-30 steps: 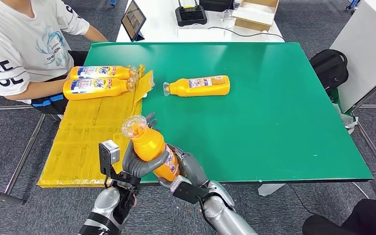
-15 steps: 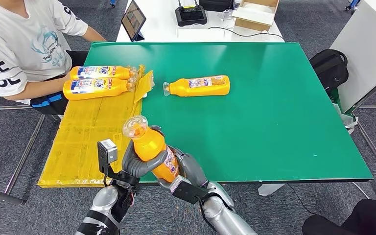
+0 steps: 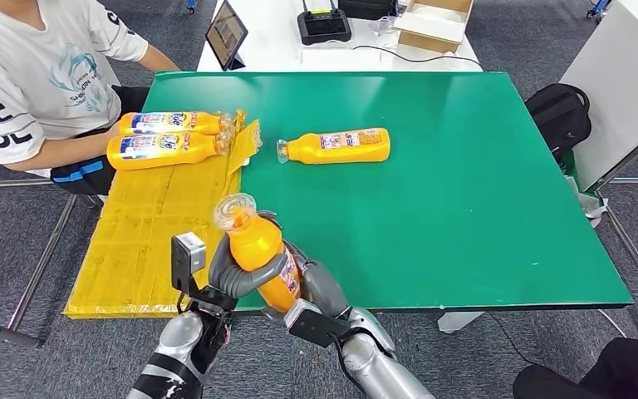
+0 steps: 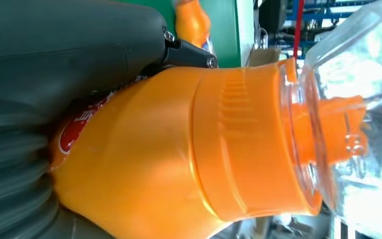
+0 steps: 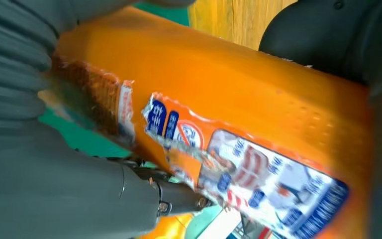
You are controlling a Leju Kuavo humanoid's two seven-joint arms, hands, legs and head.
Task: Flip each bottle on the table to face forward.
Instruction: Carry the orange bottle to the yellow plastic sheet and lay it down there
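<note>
An orange bottle [image 3: 257, 253] with a clear cap is held tilted above the near edge of the green table [image 3: 465, 191], cap pointing up and away. My left hand [image 3: 237, 278] wraps its middle from the left and my right hand [image 3: 316, 283] is opening around its lower body on the right. Up close, the left wrist view has the bottle's neck and clear cap [image 4: 258, 144], and the right wrist view its torn label [image 5: 248, 169]. A second bottle [image 3: 335, 146] lies on its side mid-table. Two more bottles [image 3: 166, 137] lie side by side on the yellow cardboard [image 3: 149, 224].
A person in a white T-shirt [image 3: 33, 75] sits at the table's far left, forearm near the two bottles. A white desk behind holds a tablet [image 3: 226, 33], a black device [image 3: 324, 25] and a box. A black bag [image 3: 558, 112] sits right of the table.
Both hands have shifted the held bottle only slightly; the right is now opening, while the left keeps its grip. The bottles on the table have not moved.
</note>
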